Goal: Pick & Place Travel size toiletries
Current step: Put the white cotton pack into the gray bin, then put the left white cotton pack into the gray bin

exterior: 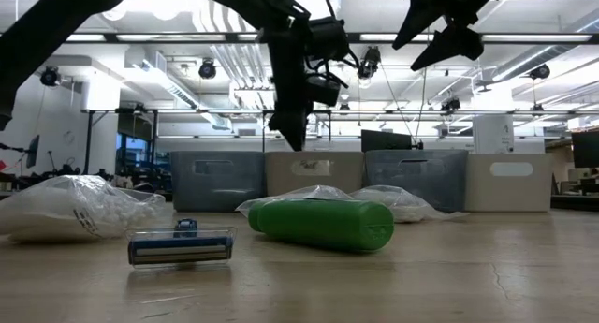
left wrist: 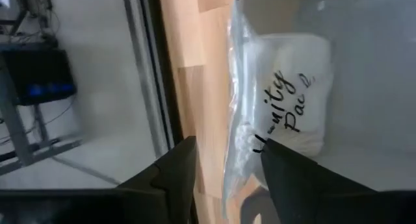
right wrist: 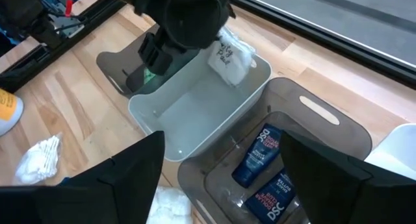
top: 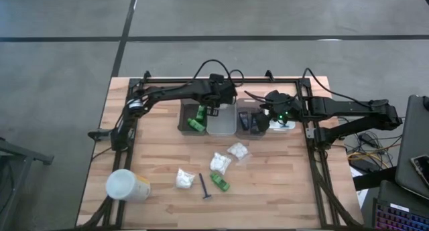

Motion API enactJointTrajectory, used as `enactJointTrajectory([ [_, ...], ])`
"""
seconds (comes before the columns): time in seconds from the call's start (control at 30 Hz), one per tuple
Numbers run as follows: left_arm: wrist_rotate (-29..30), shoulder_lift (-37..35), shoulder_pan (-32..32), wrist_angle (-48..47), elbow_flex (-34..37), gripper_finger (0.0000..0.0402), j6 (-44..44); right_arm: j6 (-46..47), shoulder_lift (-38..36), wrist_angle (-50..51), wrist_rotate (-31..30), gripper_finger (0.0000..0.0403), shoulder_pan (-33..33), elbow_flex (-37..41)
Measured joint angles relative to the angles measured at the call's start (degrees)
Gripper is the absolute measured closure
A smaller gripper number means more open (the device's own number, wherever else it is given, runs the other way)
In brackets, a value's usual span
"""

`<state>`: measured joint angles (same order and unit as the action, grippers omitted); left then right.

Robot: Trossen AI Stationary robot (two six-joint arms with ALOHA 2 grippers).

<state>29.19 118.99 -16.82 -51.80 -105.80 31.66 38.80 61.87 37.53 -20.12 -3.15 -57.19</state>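
My left gripper (top: 216, 105) hangs over the far end of the light grey bin (top: 222, 124), opening above a white crinkly packet (right wrist: 231, 56) printed with black lettering. My right gripper (right wrist: 222, 138) is open and empty above the dark bin (right wrist: 338, 130), where two black tubes (right wrist: 260, 156) lie. Green bottles (top: 196, 120) sit in the leftmost dark bin. On the table lie three white packets (top: 220, 163), a green bottle (top: 220, 183) on its side and a dark razor (top: 203, 186). My left gripper holds its two fingers (left wrist: 175, 175) apart near the white packet's clear plastic edge (left wrist: 237, 156). The fingers come from above, pointing down. The packet is released beside and below them at the light bin's far corner.
Four bins stand in a row at the table's far side; the rightmost is white (top: 287, 126). A large white cylinder with a yellowish base (top: 126, 186) lies near the table's near left corner. A black frame rail (top: 312, 147) borders the right side.
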Motion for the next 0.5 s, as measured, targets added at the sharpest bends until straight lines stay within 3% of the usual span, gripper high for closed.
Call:
enactJointTrajectory([
  [0.17,-9.5,-1.0,0.0,0.2,0.0,0.0223,-0.7,0.0,0.0,0.0,0.0,0.0099,0.0,0.0],
  [0.27,-10.0,-1.0,0.1,0.3,0.0,0.0222,-2.2,0.0,0.0,0.0,0.0,0.0104,0.0,0.0],
  [0.37,-8.3,-1.0,0.0,0.4,0.1,0.0223,-2.4,0.0,0.0,0.0,0.0,0.0113,0.0,0.0],
  [0.5,1.2,-1.3,0.2,0.3,0.1,0.0223,-2.1,0.0,0.0,0.1,0.0,0.0125,0.0,0.0],
])
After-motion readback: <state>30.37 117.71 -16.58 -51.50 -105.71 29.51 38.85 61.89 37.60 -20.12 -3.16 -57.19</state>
